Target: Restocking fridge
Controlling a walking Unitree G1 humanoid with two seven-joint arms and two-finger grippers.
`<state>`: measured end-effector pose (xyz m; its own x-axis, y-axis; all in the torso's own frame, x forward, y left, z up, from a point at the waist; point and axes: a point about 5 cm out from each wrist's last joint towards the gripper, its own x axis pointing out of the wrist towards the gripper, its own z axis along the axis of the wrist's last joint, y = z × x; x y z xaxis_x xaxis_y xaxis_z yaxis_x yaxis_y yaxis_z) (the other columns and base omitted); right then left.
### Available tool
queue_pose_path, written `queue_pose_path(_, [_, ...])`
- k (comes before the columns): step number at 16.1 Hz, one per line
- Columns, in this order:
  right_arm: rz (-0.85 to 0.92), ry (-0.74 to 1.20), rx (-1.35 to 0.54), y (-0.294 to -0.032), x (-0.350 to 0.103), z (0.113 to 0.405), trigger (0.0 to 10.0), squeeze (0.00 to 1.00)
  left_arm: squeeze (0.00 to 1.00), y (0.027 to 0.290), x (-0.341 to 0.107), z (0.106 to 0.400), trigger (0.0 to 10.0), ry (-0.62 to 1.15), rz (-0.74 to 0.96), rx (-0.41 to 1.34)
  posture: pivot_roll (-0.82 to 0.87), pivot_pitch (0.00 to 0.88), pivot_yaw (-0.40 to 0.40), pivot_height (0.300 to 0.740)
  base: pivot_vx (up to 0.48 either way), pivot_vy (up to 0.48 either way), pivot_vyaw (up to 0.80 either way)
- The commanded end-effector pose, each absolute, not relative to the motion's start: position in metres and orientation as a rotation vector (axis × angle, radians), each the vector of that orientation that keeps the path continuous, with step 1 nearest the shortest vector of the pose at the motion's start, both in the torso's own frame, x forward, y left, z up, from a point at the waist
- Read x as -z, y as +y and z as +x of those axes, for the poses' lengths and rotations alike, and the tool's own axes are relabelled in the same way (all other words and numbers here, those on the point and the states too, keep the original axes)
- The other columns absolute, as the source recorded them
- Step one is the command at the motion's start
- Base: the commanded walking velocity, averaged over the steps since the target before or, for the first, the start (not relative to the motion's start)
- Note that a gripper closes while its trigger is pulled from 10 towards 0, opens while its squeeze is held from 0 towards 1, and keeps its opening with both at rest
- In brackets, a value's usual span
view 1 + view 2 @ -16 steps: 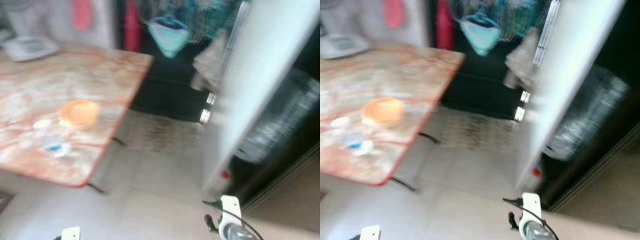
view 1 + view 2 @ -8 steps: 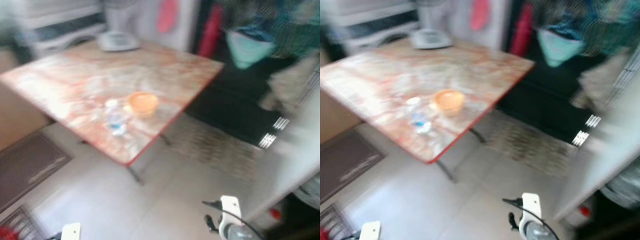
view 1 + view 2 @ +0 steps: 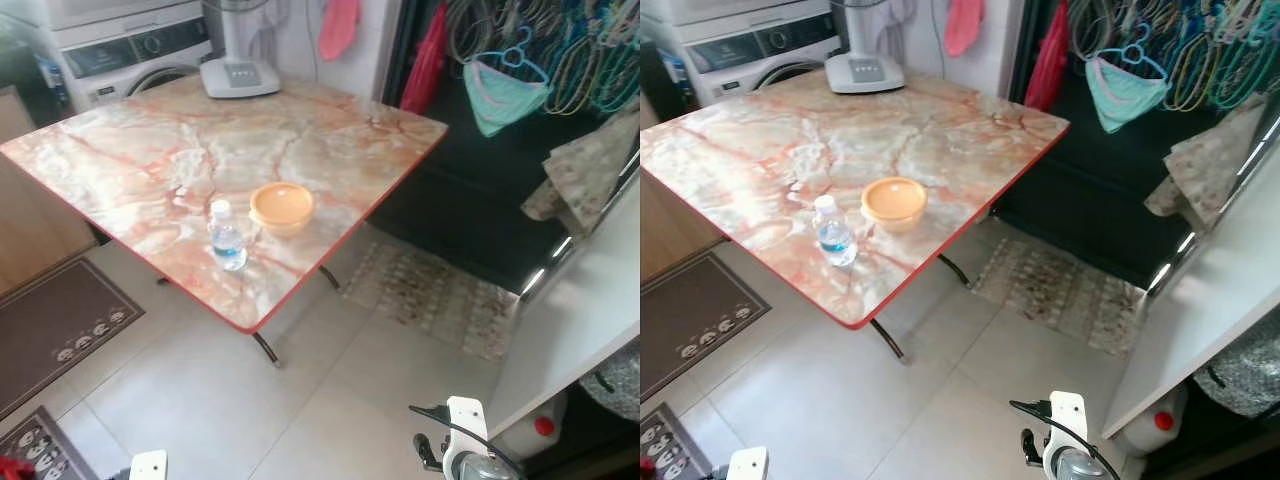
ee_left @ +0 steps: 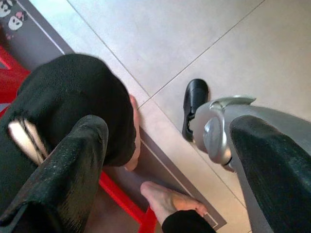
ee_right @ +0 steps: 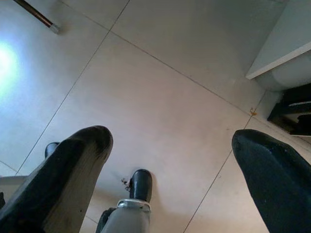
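Observation:
A small water bottle (image 3: 228, 236) with a blue label stands upright near the front edge of the marble-patterned table (image 3: 120, 170). Just behind it sits an orange lidded bowl (image 3: 281, 206). The white fridge door (image 3: 590, 310) stands open at the right, with dark shelves behind it. Both arms hang low over the floor tiles. My left gripper (image 4: 165, 160) is open with nothing between its fingers. My right gripper (image 5: 170, 165) is open too, above bare tile near the fridge door's bottom edge (image 5: 282, 53).
A white appliance base (image 3: 238, 75) stands on the table's far side, a washing machine (image 3: 130, 55) behind it. Clothes hangers (image 3: 520, 70) hang at the back right. A rug (image 3: 440, 295) and dark mats (image 3: 50, 330) lie on the floor. A person's bare foot (image 4: 167, 201) is near my left gripper.
The camera has swung left from the fridge toward the table, and the blur has cleared. The bottle and bowl kept their places on the table. Both arms still hang low.

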<state>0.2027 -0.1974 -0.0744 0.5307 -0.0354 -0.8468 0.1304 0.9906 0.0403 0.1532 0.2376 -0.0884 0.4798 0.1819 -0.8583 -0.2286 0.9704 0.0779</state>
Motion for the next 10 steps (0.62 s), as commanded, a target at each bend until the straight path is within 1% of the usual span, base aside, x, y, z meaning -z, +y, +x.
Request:
queue_pose_path(1, [0.101, 1.009, 0.094, -0.1982, 0.0739, 0.2035, 10.0, 0.00, 0.00, 0.2376, 0.0910, 0.1469, 10.0, 1.064, -0.059, -0.252, 0.09, 0.000, -0.056, 0.740, 0.270, 0.000, 0.00])
queue_pose_path(4, [0.095, 1.006, 0.082, -0.1978, 0.0734, 0.2044, 10.0, 0.00, 0.00, 0.2378, 0.0908, 0.1472, 10.0, 1.064, -0.060, -0.252, 0.08, 0.000, -0.055, 0.740, 0.270, 0.000, 0.00])
queue_pose_path(5, [0.093, 1.005, 0.080, -0.1978, 0.0733, 0.2046, 10.0, 0.00, 0.00, 0.2379, 0.0908, 0.1472, 10.0, 1.063, -0.060, -0.252, 0.08, 0.000, -0.055, 0.740, 0.274, 0.000, 0.52])
queue_pose_path(7, [0.090, 1.012, 0.073, -0.1977, 0.0735, 0.2043, 10.0, 0.00, 0.00, 0.2378, 0.0908, 0.1475, 10.0, 1.065, -0.055, -0.245, 0.09, 0.000, -0.056, 0.740, 0.270, 0.000, 0.80])
queue_pose_path(8, [0.092, 1.011, 0.073, -0.1977, 0.0735, 0.2043, 10.0, 0.00, 0.00, 0.2378, 0.0907, 0.1476, 10.0, 1.063, -0.055, -0.245, 0.09, 0.000, -0.056, 0.740, 0.000, 0.000, 0.80])
queue_pose_path(10, [0.112, 1.011, 0.078, -0.1973, 0.0737, 0.2039, 10.0, 0.00, 0.00, 0.2381, 0.0906, 0.1476, 10.0, 1.066, -0.041, -0.244, 0.09, 0.000, -0.056, 0.740, 0.000, 0.000, 0.00])
